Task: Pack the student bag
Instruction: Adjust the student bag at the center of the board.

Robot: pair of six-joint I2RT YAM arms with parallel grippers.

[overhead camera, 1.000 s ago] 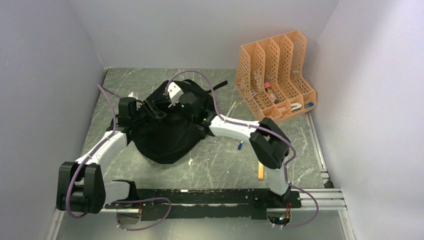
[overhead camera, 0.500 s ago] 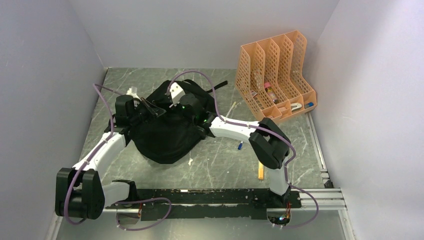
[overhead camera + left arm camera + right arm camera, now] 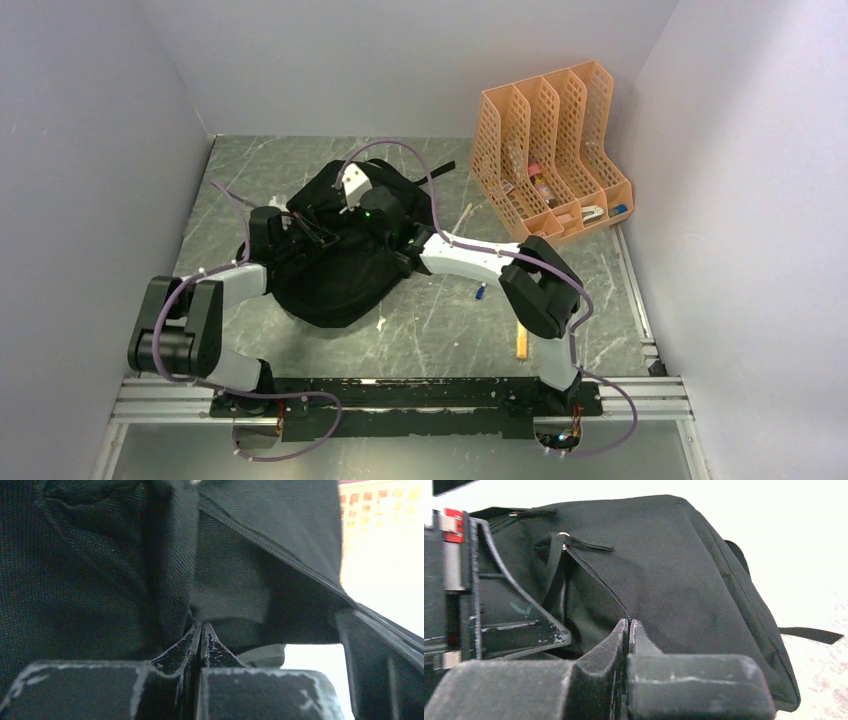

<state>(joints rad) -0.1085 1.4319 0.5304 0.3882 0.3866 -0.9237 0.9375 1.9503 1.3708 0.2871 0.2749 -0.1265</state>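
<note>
Grey marbled table (image 3: 450,320), plain pale walls (image 3: 380,60)

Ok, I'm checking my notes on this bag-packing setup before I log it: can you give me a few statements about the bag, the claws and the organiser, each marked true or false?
1. The student bag lies on the table, left of the orange organiser. True.
2. Both claws are wide open. False: the left claw and the right claw are shut on the bag's fabric.
3. The orange organiser lies tipped over on the bag. False: it stands upright, apart from the bag.
4. A small blue item lies on the table to the right of the bag. True.
</note>
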